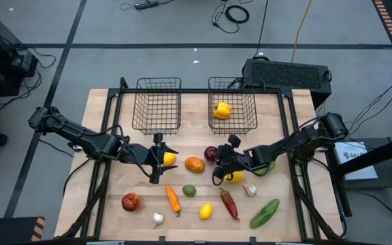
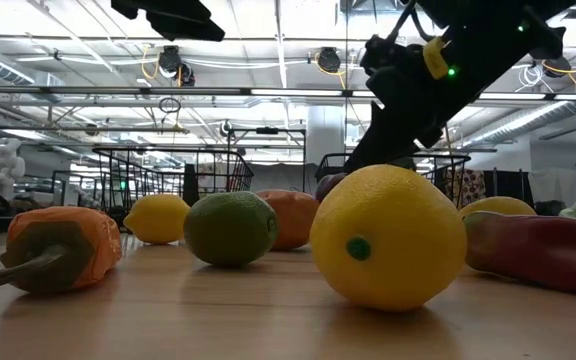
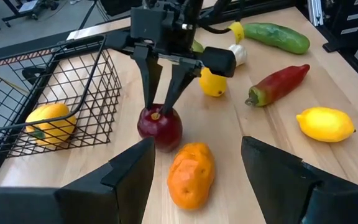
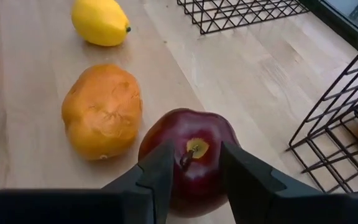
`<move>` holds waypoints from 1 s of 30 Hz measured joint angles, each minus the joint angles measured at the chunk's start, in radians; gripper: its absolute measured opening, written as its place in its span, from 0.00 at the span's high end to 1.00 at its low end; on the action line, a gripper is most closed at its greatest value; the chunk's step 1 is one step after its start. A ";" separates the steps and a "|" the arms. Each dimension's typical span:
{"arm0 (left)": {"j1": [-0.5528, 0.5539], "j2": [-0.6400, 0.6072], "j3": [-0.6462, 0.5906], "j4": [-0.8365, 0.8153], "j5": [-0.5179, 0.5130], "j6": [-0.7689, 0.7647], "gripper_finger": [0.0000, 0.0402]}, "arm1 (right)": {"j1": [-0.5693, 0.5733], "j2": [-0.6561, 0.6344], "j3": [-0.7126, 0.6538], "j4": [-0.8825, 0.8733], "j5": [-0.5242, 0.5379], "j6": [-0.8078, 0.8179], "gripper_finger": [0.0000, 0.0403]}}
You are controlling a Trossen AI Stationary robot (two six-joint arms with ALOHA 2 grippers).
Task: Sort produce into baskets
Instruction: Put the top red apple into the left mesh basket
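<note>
- High view: two wire baskets stand side by side at the table's far edge. The left basket has nothing in it; the right basket holds a yellow pepper. The right gripper reaches down over a dark red apple just in front of the right basket. The left gripper hovers near a lemon, with an orange fruit between the two grippers. Nearer the front lie a lime, an orange chilli, a red apple, a garlic bulb, another lemon, a red chilli and a cucumber.
- Low view: a large lemon fills the foreground, with the lime and the orange chilli's stem end to its left. A dark arm comes down behind the lemon; its fingers are hidden here.
- Left wrist view: the left gripper's own fingers stand spread wide, holding nothing, with the orange fruit between them. Beyond it, the right gripper straddles the top of the dark red apple, beside the right basket.
- Right wrist view: the right gripper's fingers sit on either side of the apple's stem, touching its upper surface. The apple rests on the table; I cannot tell whether the pinch is firm.
</note>
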 joint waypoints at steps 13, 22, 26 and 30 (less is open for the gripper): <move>0.000 0.000 0.000 0.000 0.000 0.002 0.39 | -0.031 0.000 0.000 -0.004 -0.024 -0.024 0.99; 0.000 0.000 0.000 0.000 0.000 0.000 0.39 | -0.027 -0.034 0.000 -0.009 -0.033 -0.057 1.00; 0.000 0.000 0.000 0.005 -0.003 -0.005 0.39 | -0.017 -0.099 0.000 -0.002 -0.031 -0.081 1.00; 0.001 0.000 0.000 0.057 -0.038 -0.035 0.38 | -0.006 -0.163 0.000 0.001 -0.032 -0.107 1.00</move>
